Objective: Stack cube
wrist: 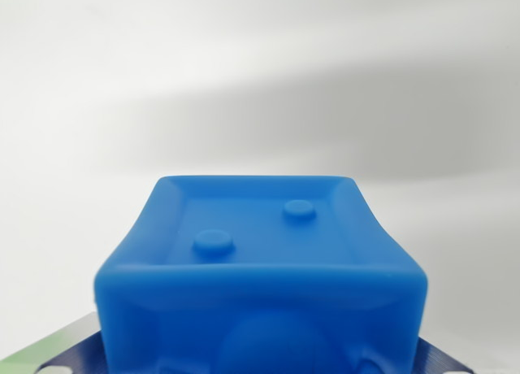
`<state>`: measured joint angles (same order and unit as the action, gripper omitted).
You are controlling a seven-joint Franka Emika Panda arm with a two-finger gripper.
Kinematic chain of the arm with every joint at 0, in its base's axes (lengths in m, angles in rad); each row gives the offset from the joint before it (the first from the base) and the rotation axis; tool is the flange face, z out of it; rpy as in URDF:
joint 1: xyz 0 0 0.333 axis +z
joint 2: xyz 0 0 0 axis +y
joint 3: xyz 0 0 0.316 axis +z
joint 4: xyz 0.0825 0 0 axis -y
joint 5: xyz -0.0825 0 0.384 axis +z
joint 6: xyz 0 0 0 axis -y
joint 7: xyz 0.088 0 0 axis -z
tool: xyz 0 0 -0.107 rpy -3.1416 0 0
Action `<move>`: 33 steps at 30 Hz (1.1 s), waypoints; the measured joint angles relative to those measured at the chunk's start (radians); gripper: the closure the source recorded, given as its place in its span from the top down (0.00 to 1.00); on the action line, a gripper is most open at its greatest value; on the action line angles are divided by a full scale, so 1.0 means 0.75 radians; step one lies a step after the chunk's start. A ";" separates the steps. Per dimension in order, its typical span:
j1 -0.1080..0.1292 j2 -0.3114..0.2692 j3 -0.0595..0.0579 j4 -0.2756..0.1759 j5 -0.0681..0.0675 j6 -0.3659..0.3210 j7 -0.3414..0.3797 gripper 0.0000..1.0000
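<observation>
Blue cube [260,268] is seen filling the lower centre of the wrist view, very close to the camera, two round studs on its recessed top face. White surface [260,81] lies behind. Gripper fingers show at both lower sides of the cube, holding it.

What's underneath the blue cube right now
The gripper's fingers show at both lower corners of the blue cube, holding it. The cube covers the rest, so what's underneath can't be told.
</observation>
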<state>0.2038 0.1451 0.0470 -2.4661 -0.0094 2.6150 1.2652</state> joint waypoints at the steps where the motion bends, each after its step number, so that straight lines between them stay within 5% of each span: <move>1: 0.001 0.002 0.000 0.005 0.000 -0.002 0.001 0.00; 33: 0.067 0.142 0.000 0.271 -0.006 -0.130 0.030 0.00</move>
<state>0.2538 0.2516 0.0473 -2.2631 -0.0142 2.5178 1.2874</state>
